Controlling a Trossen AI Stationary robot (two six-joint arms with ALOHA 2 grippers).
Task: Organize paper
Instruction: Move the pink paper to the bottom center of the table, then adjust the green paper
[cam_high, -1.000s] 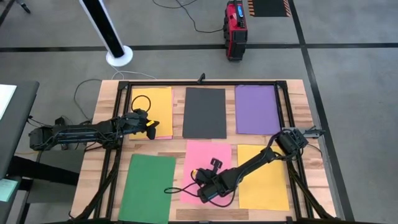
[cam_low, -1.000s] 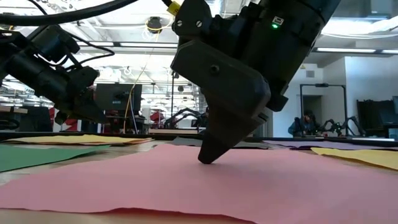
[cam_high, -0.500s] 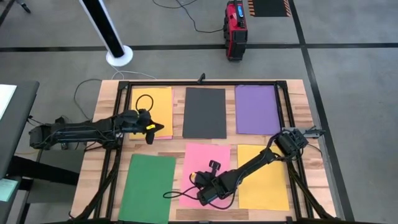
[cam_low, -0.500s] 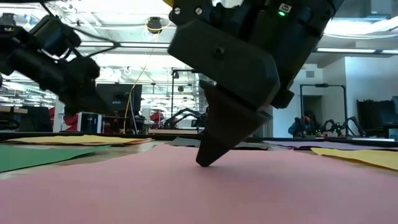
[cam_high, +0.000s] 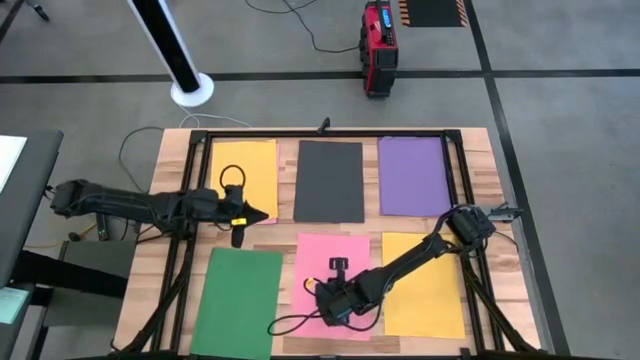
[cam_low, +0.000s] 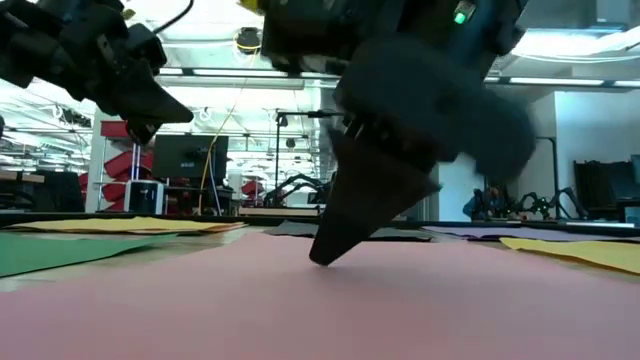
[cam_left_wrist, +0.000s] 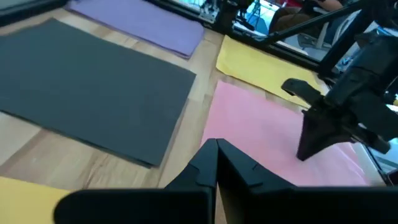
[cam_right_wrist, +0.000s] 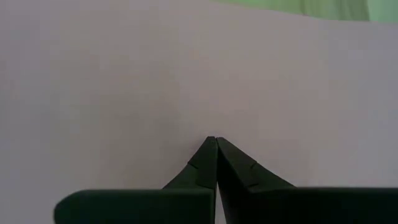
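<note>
Right hand (cam_low: 325, 255), fingers together, presses flat matte pink sheet (cam_low: 300, 300).

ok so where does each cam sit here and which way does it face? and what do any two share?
High: above the table, straight down; both arms, six sheets.
Low: at tabletop height, level across the pink sheet into the room; right gripper tip on pink, left gripper raised.
Left wrist: forward past its shut fingers; dark grey sheet, pink, right gripper.
Right wrist: down past shut fingers onto pink.
Shared: all four show the pink sheet.
</note>
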